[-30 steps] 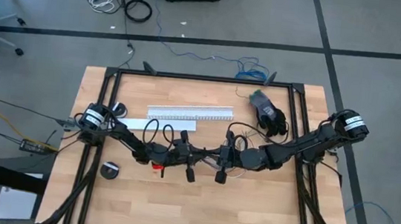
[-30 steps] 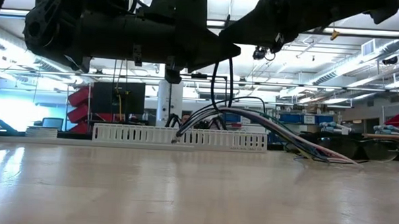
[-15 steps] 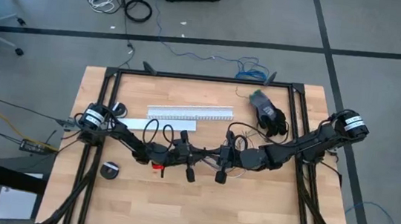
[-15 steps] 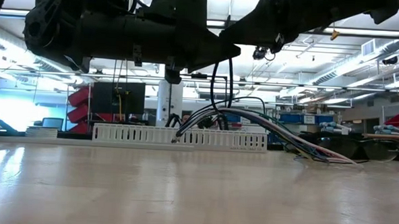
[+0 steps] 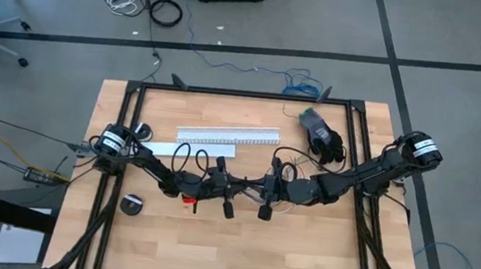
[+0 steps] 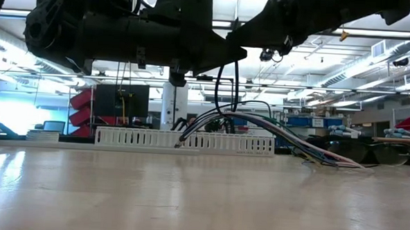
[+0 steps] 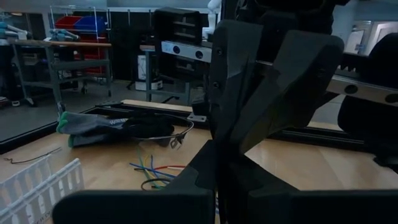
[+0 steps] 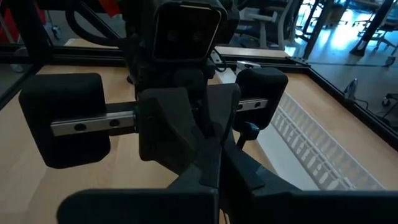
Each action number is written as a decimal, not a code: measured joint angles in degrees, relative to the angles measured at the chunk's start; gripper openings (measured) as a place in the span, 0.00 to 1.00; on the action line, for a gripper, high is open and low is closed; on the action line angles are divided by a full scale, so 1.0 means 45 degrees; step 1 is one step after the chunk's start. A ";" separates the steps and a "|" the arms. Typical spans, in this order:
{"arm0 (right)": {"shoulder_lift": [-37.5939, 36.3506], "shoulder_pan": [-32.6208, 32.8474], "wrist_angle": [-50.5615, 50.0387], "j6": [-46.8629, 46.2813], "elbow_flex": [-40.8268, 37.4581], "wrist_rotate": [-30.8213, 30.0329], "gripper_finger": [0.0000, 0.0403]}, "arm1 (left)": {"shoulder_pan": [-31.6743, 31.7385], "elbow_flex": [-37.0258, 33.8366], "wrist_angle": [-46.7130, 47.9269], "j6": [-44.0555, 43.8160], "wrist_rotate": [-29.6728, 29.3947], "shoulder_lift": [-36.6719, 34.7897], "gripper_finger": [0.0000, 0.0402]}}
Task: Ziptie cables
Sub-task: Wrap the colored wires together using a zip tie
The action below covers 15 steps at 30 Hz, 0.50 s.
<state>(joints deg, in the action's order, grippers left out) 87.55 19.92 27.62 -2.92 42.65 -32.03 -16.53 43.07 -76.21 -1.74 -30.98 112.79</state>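
Observation:
My left gripper [image 5: 239,186] and my right gripper [image 5: 252,188] are both shut and meet tip to tip above the middle of the table. In the low view the ziptie [image 6: 218,88], a thin black strip, runs down from that meeting point to the cables [image 6: 274,126]. The cables arch up off the table under the grippers. Their ends on the right rest on the wood, and the coloured ends [image 7: 149,169] show in the left wrist view. My left gripper is shut where the ziptie's upper part [image 6: 229,63] reaches the fingers, which lie level and come from the table's left. The fingers themselves hide the contact. The ziptie hangs below them down to the raised cables. My right gripper is shut at the same spot, tip against the left fingers [image 8: 180,118], coming slightly downward from the table's right. The dark fingers hide which part of the ziptie it has. The strip hangs down to the cables' arch [image 6: 226,116].
A long white slotted channel [image 5: 227,137] lies toward the far edge, with a flat white strip [image 5: 187,149] nearer. Gloves and glasses [image 5: 323,136] lie at the far right. A black round thing [image 5: 132,204] sits near left. Black rails [image 5: 245,93] frame the table.

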 joint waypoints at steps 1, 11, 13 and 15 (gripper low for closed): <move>0.0000 0.0000 -0.0011 -0.0017 0.0000 -0.0018 0.00 | 0.0000 0.0000 -0.0004 0.0000 0.0000 0.0000 0.00; 0.0000 0.0000 -0.0128 -0.0120 0.0000 -0.0026 0.00 | 0.0000 -0.0002 -0.0033 0.0000 0.0000 0.0000 0.00; 0.0000 0.0000 -0.0158 -0.0124 0.0000 -0.0026 0.00 | 0.0000 -0.0004 -0.0033 0.0000 0.0000 0.0000 0.00; 0.0000 0.0000 -0.0179 -0.0120 0.0000 -0.0026 0.00 | 0.0000 -0.0001 -0.0030 0.0000 0.0000 0.0005 0.00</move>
<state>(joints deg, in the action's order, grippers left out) 87.55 19.92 26.82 -3.46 42.65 -32.14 -16.53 43.06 -76.34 -1.74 -30.98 112.81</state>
